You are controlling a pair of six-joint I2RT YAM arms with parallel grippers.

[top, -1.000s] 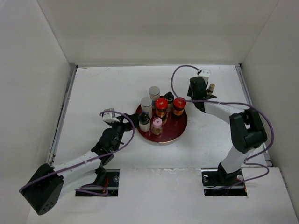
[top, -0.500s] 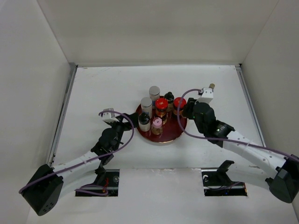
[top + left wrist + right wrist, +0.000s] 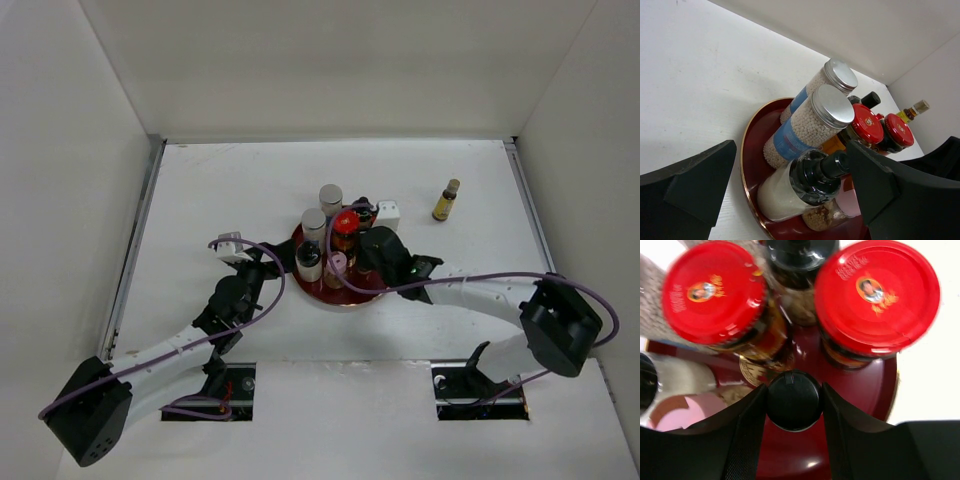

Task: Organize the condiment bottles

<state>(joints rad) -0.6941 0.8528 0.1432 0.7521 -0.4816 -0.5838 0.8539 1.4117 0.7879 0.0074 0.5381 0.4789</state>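
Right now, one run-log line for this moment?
left fingers: open, at tray edge | right fingers: shut on black-capped bottle, over tray | yellow bottle: alone on table, off tray

- Nothing is reading clearly from here
- The two red lids are each showing a small round portrait emblem with gold characters, too blurred to make out
- The white shakers are wearing blue labels, print illegible

so the right gripper swung from beside the yellow bottle to over the red tray, black-capped bottle pinched in it
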